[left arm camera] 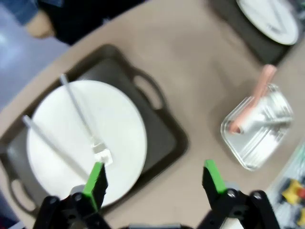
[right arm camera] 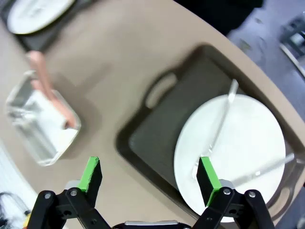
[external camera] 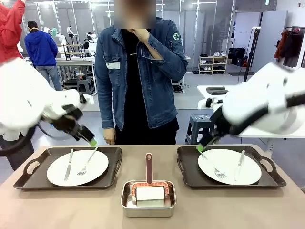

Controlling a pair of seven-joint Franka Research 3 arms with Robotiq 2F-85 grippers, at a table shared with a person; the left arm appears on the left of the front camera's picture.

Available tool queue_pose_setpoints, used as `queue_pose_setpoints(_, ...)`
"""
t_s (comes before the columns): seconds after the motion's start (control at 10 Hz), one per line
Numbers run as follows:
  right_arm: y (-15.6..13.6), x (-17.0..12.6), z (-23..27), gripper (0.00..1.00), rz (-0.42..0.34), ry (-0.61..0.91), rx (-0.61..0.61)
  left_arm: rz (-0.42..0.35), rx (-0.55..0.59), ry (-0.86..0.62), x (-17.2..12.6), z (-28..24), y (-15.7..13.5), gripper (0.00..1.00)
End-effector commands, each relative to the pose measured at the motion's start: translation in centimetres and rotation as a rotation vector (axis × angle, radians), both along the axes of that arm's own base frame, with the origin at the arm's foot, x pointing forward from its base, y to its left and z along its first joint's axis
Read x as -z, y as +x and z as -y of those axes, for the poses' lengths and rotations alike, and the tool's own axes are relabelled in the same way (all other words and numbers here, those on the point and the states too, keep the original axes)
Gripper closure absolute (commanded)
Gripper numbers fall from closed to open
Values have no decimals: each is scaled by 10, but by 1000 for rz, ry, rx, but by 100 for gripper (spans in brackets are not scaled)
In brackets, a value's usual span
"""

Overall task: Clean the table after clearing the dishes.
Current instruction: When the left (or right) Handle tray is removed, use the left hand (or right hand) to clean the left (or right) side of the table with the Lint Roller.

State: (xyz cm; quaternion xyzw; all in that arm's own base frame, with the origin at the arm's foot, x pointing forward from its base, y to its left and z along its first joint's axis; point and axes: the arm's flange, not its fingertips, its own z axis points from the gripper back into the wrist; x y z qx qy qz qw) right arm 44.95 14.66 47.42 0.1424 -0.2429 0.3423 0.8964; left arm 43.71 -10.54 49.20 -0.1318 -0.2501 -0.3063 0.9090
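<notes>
Left tool spread above plate-bearing tray

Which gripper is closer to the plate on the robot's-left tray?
Left. The left gripper hangs open above that plate's far rim, by the fork; the right gripper is across the table, over the other tray.
</notes>
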Motion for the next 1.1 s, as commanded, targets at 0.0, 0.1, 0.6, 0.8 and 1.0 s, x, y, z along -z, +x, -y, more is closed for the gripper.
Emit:
queue_pose_setpoints(0.0, 21, -17, 48, 0, -149, 178, -29, -234, 132, -177, -27, -56, 3, 0)
queue_pose_setpoints(0.1, 19, -25, 76, 0, -220, 353, -31, -302, 161, -375, -41, -96, -2, 0)
queue_pose_setpoints(0.6, -41, 24, 266, 0, -396, 960, 207, -271, -43, -848, 5, -271, -74, 0)
queue_pose_setpoints(0.8, -63, 51, 333, 0, -439, 1044, 361, -272, -157, -948, 24, -339, -110, 0)
queue_pose_setpoints(1.0, -95, 81, 391, 0, -448, 1079, 475, -251, -297, -995, 37, -388, -144, 0)
